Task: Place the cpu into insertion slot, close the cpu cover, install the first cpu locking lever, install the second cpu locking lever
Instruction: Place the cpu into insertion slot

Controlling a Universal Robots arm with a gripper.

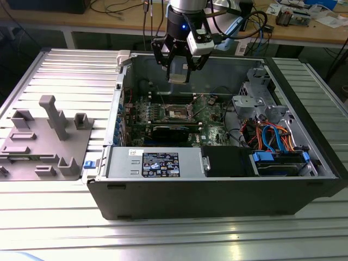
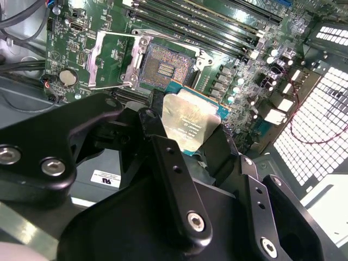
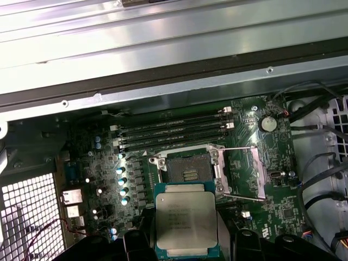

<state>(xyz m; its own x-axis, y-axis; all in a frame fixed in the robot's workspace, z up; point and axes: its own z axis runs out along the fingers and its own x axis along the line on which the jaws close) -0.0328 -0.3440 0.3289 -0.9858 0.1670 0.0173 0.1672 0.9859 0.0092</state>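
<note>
Black two-finger gripper [image 2: 187, 131] clamped on the cpu, hanging over the open socket.

Its fingers pinch the cpu [image 2: 190, 122], a small flat square chip with a silver metal top, by two opposite edges. In the exterior view it hangs inside the open dark metal computer case [image 1: 217, 201], well above the green motherboard [image 1: 209, 117]. Below it the insertion slot [image 3: 187, 168], a square socket with a dark centre and silver rim, lies bare. The cpu cover [image 2: 98, 65], a thin silver hinged frame, is swung open beside it (both wrist views show the contacts uncovered). I judge the first step, placing the chip, to be in hand with nothing seated. Lowering calls for keeping the chip level and square to the socket's rim.
</note>
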